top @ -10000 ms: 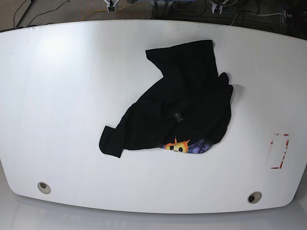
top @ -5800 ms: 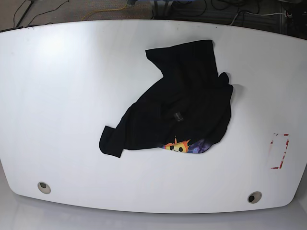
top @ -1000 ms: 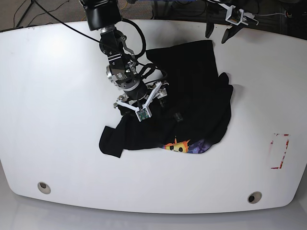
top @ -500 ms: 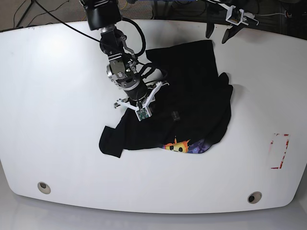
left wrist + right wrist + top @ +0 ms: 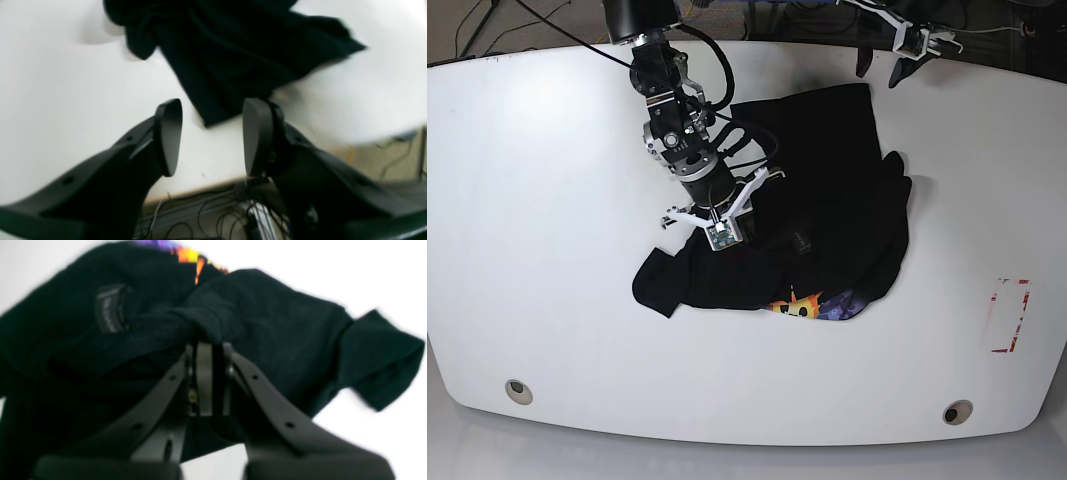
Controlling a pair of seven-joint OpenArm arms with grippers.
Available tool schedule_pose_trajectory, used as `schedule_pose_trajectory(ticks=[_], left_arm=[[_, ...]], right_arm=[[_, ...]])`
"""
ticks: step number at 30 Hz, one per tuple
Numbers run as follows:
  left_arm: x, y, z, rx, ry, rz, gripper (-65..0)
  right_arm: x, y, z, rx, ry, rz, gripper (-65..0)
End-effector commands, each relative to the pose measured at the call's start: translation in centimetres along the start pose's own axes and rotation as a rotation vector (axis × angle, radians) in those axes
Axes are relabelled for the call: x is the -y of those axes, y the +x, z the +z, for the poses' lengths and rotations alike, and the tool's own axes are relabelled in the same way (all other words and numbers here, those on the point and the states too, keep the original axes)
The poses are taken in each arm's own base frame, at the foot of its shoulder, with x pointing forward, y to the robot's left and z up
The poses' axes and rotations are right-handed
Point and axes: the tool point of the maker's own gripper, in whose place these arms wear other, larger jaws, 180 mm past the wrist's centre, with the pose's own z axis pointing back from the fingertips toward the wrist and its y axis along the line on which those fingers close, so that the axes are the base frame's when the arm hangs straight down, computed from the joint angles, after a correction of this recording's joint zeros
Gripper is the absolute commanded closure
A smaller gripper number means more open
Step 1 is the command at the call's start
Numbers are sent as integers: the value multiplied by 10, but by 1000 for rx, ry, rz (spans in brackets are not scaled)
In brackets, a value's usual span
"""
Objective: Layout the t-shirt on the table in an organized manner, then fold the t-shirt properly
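my right gripper (image 5: pixel 210 350) pinches a shirt (image 5: pixel 827 200) fold; left gripper (image 5: pixel 211 133) part open over table (image 5: pixel 547 250) edge, cables (image 5: pixel 206 213) below.

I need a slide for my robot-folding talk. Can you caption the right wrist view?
Right gripper pinching a bunched fold of the black t-shirt, neck label alongside.
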Motion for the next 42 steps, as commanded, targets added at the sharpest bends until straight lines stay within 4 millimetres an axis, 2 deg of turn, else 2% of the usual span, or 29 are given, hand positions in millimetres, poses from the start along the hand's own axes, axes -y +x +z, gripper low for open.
schedule_pose_trajectory(ticks=[1, 6, 16, 25, 32, 42], left_arm=[[2, 11, -3, 38, 12, 25, -281], [2, 14, -12, 40, 23, 38, -281], [1, 12, -35, -28, 46, 67, -281], [-14, 13, -41, -32, 98, 78, -281], [-20, 5, -43, -88, 127, 97, -281], [-11, 1, -46, -125, 45, 263, -282]], right_arm=[[1, 25, 5, 67, -3, 8, 0], [0, 33, 9, 82, -4, 13, 0], [2, 33, 10, 81, -8, 18, 0], [1, 29, 11, 75, -5, 15, 0], [0, 25, 12, 66, -4, 12, 0], [-1, 25, 12, 65, -3, 11, 0]])
